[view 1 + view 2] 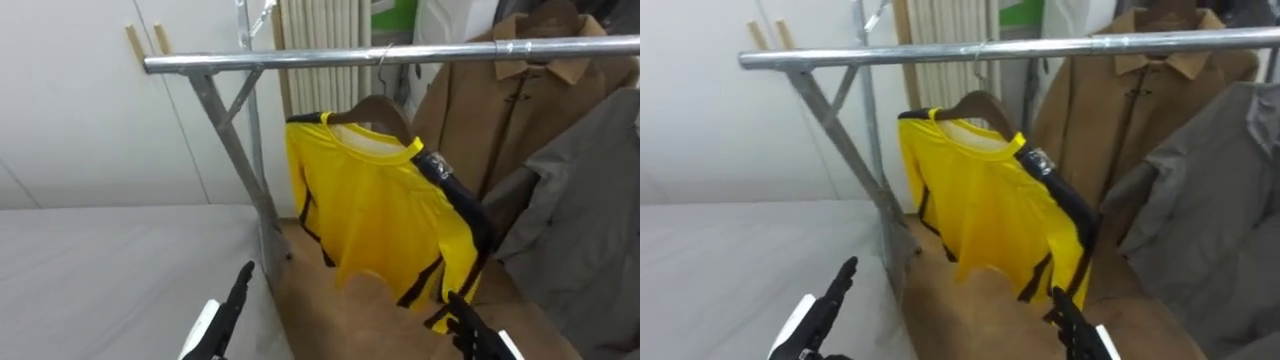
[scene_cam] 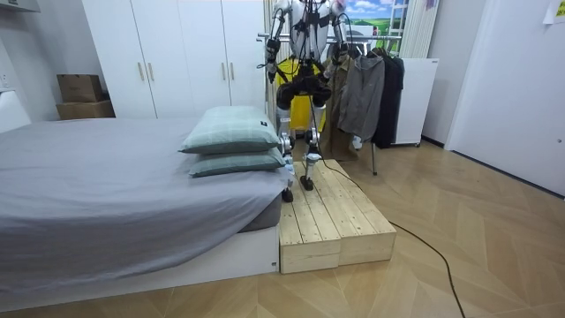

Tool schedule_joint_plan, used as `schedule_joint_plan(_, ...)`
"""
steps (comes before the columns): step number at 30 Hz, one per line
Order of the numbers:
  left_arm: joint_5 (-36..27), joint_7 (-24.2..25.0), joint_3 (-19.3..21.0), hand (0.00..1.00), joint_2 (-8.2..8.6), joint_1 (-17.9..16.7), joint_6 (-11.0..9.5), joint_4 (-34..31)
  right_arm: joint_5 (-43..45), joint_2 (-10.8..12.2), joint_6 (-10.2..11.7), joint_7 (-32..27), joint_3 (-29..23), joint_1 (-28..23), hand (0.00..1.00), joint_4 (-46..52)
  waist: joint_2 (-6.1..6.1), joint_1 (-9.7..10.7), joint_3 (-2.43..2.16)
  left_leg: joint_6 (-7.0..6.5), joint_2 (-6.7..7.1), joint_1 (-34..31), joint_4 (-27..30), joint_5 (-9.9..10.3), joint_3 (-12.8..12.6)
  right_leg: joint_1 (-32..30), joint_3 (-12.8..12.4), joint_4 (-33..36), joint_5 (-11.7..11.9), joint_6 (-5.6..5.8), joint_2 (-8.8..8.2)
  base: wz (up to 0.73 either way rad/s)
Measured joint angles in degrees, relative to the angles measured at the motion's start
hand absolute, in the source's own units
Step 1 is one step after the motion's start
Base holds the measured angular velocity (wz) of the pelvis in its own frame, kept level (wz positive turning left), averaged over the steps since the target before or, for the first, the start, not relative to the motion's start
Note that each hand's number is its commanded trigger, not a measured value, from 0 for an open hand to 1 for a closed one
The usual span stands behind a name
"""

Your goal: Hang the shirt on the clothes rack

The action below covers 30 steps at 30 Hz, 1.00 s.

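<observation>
Left hand (image 1: 222,322) and right hand (image 1: 472,332), low and near, fingers straight, holding nothing; yellow shirt (image 1: 385,215) on its hanger (image 1: 375,105), hooked over the rail (image 1: 300,60), left of the brown coat (image 1: 500,110); hanging appears complete

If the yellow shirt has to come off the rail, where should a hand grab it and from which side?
Probably the top of the wooden hanger, just under the rail, coming from the left: the yellow shirt is limp cloth, and coats crowd the right.
</observation>
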<state>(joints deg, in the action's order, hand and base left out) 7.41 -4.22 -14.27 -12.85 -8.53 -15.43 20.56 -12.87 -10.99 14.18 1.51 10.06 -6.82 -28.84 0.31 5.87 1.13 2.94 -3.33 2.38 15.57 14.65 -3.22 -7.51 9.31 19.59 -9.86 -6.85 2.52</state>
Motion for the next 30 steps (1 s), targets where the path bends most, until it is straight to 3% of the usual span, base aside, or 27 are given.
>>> schedule_joint_plan(5, 0.47, 0.16, -0.50, 0.00, 0.13, -0.17, 0.01, 0.08, 3.75, 0.29, 0.02, 1.04, 0.47, 0.41, 0.00, 0.18, 0.26, -1.92, -0.14, 0.07, 0.05, -4.04, 3.08, -0.05, 3.81, -0.03, 4.96, -0.61, -0.10, -0.04, -1.29, 0.56)
schedule_joint_plan(7, 0.60, 0.42, -0.34, 0.00, 0.05, -0.16, 0.02, 0.09, 6.10, 0.31, 0.02, 1.27, 0.75, 1.10, 0.00, 0.06, 0.45, -2.31, -0.26, 0.26, -0.13, -6.31, 3.99, -0.51, 3.46, -0.54, 7.67, -0.92, 0.21, -0.49, -1.95, 0.72)
schedule_joint_plan(9, 0.42, 1.81, -0.55, 0.00, 0.12, -0.33, 0.02, 0.08, 6.53, 0.17, 0.20, 1.90, 0.97, 1.41, 0.00, -1.30, 0.43, -2.89, -0.27, 0.27, -0.73, -9.12, 4.44, -2.34, 1.43, -0.27, 12.96, -1.58, 0.42, -0.77, -3.53, 1.03)
schedule_joint_plan(10, 0.31, 2.22, -0.55, 0.00, 0.12, -0.32, 0.01, 0.08, 6.54, 0.15, 0.21, 2.03, 0.96, 1.66, 0.00, -2.23, 0.41, -2.90, -0.28, 0.23, -0.85, -9.90, 4.44, -2.95, 1.06, -0.14, 14.30, -2.08, 0.47, -0.76, -3.72, 1.28)
schedule_joint_plan(11, 0.00, 2.71, -0.55, 0.00, 0.08, -0.41, 0.02, 0.11, 6.56, 0.08, 0.22, 2.38, 1.03, 2.52, 0.00, -4.45, 0.32, -3.24, -0.28, -0.08, -1.19, -11.27, 4.07, -4.69, -1.38, 0.17, 17.48, -2.85, 0.55, -0.90, -4.56, 1.38)
schedule_joint_plan(12, 0.16, 3.10, -0.62, 0.00, 0.09, -0.64, 0.01, 0.13, 6.54, -0.14, 0.23, 2.40, 1.03, 3.21, 0.00, -6.64, 0.31, -3.34, -0.29, -0.71, -1.61, -12.47, 3.54, -6.71, -5.37, 0.80, 21.07, -3.91, 0.57, -0.94, -5.51, 1.43)
schedule_joint_plan(13, 0.26, 3.39, -0.69, 0.00, 0.11, -0.68, -0.01, 0.13, 6.55, -0.33, 0.23, 2.41, 1.01, 3.25, 0.00, -7.26, 0.38, -3.34, -0.40, -0.99, -2.02, -12.89, 3.84, -7.33, -7.59, 0.82, 23.02, -4.26, 0.57, -0.96, -5.99, 1.62)
schedule_joint_plan(14, 0.33, 3.86, -0.84, 0.00, 0.17, -0.75, -0.11, 0.33, 6.55, -0.61, 0.51, 2.45, 0.85, 3.40, 0.00, -8.93, 0.39, -3.35, -0.42, -1.18, -3.53, -13.75, 6.39, -7.41, -12.37, 1.05, 27.11, -4.63, 0.37, -1.07, -6.88, 1.62)
schedule_joint_plan(15, 0.32, 4.13, -1.14, 0.00, 0.05, -0.77, -0.11, 0.47, 6.45, -0.64, 0.81, 2.47, 0.83, 3.50, 0.00, -10.56, 0.31, -3.49, -0.38, -2.09, -5.08, -13.64, 10.00, -6.31, -15.92, 1.94, 30.48, -5.08, 0.11, -0.96, -7.46, 2.02)
schedule_joint_plan(16, 0.34, 4.47, -1.38, 0.00, -0.13, -0.64, -0.15, 0.47, 6.22, -0.56, 0.82, 2.62, 0.79, 3.71, 0.00, -11.56, 0.54, -3.65, -0.43, -2.06, -7.23, -13.60, 14.21, -4.71, -18.76, 2.71, 34.23, -5.68, -0.53, -0.16, -7.79, 1.67)
schedule_joint_plan(17, 0.35, 4.50, -1.48, 0.00, -0.16, -0.56, -0.18, 0.47, 6.06, -0.52, 0.82, 2.79, 0.76, 3.76, 0.00, -11.76, 0.64, -3.66, -0.49, -1.94, -8.24, -13.44, 15.70, -4.00, -19.89, 2.85, 36.14, -5.76, -0.72, -0.03, -8.01, 1.75)
schedule_joint_plan(18, 0.43, 4.50, -1.57, 0.00, -0.09, -0.24, -0.27, 0.86, 6.05, -0.42, 0.93, 3.13, 0.78, 4.01, 0.00, -12.10, 0.59, -3.36, -0.39, -2.10, -9.65, -12.52, 17.36, -2.93, -21.93, 3.61, 40.02, -5.84, -0.87, 0.07, -8.67, 1.41)
schedule_joint_plan(19, 0.67, 4.49, -1.69, 0.00, -0.06, -0.04, -0.29, 1.26, 6.06, -0.33, 1.10, 3.42, 0.82, 4.30, 0.00, -12.79, 0.55, -3.16, -0.37, -1.93, -10.21, -11.78, 17.53, -2.69, -22.81, 4.00, 42.23, -5.91, -0.90, 0.12, -9.02, 1.81)
schedule_joint_plan(20, 1.23, 4.48, -2.02, 0.00, 0.09, 0.26, -0.29, 1.89, 6.04, -0.31, 1.14, 3.95, 0.85, 4.70, 0.00, -14.05, 0.54, -2.86, -0.36, -2.20, -11.13, -10.28, 17.60, -2.16, -23.90, 4.71, 46.24, -5.86, -1.17, 0.58, -9.78, 1.78)
schedule_joint_plan(21, 1.88, 4.39, -2.58, 0.00, 0.13, 0.28, -0.29, 1.89, 5.99, -0.32, 1.14, 4.53, 0.91, 4.83, 0.00, -14.91, 0.59, -2.93, -0.36, -1.64, -11.89, -8.56, 17.43, -1.68, -24.89, 5.15, 49.16, -5.72, -1.31, 0.84, -10.19, 1.71)
schedule_joint_plan(23, 2.36, 4.32, -3.12, 0.00, 0.29, 0.27, -0.30, 1.83, 5.58, -0.20, 0.91, 5.56, 1.28, 5.24, 0.00, -15.51, 0.83, -3.63, -0.36, 0.19, -12.24, -6.86, 14.31, -0.30, -26.92, 5.17, 52.58, -4.63, -1.68, 1.86, -10.77, 1.24)
schedule_joint_plan(24, 2.32, 3.72, -3.44, 0.00, 0.28, 0.16, -0.31, 1.81, 4.88, -0.14, 0.82, 6.33, 1.92, 6.18, 0.00, -15.67, 1.40, -5.13, -0.42, 0.79, -12.22, -6.65, 10.62, 1.39, -27.05, 4.33, 52.89, -2.79, -2.06, 2.62, -10.99, 0.82)
schedule_joint_plan(25, 2.29, 3.52, -3.51, 0.00, 0.31, 0.14, -0.30, 1.80, 4.69, -0.11, 0.82, 6.86, 2.31, 6.95, 0.00, -15.90, 1.94, -5.23, -0.50, 1.94, -12.27, -6.79, 9.04, 3.11, -26.13, 3.60, 51.10, -1.41, -2.19, 3.27, -10.90, 0.77)
schedule_joint_plan(26, 2.24, 3.50, -3.72, 0.00, 0.12, 0.18, -0.20, 1.93, 4.36, 1.15, 0.75, 7.46, 2.49, 8.29, 0.00, -17.66, 1.16, -4.83, -0.33, 1.41, -11.35, -6.93, 8.42, 2.50, -24.90, 2.89, 43.81, 0.24, -1.88, 3.05, -11.33, 1.02)
schedule_joint_plan(27, 2.26, 3.50, -4.05, 0.00, 0.26, 0.14, -0.29, 1.92, 4.16, 1.51, 0.75, 7.92, 2.40, 8.34, 0.00, -18.68, 0.69, -4.58, -0.52, 1.02, -10.33, -6.14, 7.30, 1.51, -24.21, 2.77, 38.10, 0.04, -1.61, 2.60, -10.87, 1.03)
schedule_joint_plan(28, 2.26, 3.39, -3.98, 0.00, 1.15, 0.02, -0.73, 1.93, 3.68, 1.46, 0.74, 8.23, 2.40, 8.65, 0.00, -19.58, 0.90, -5.95, -0.61, 0.42, -9.57, -5.29, 6.55, 0.87, -24.22, 2.89, 34.89, 0.09, -1.37, 2.44, -10.82, 0.51)
schedule_joint_plan(30, 2.25, 3.18, -3.89, 0.00, 1.20, -0.09, -1.55, 1.93, 1.56, 1.63, 0.71, 9.01, 3.77, 9.40, 0.00, -19.96, 1.00, -8.63, -0.59, 0.27, -8.96, -4.35, 5.98, 0.84, -24.78, 2.90, 33.63, 0.07, -1.11, 2.45, -10.94, -0.15)
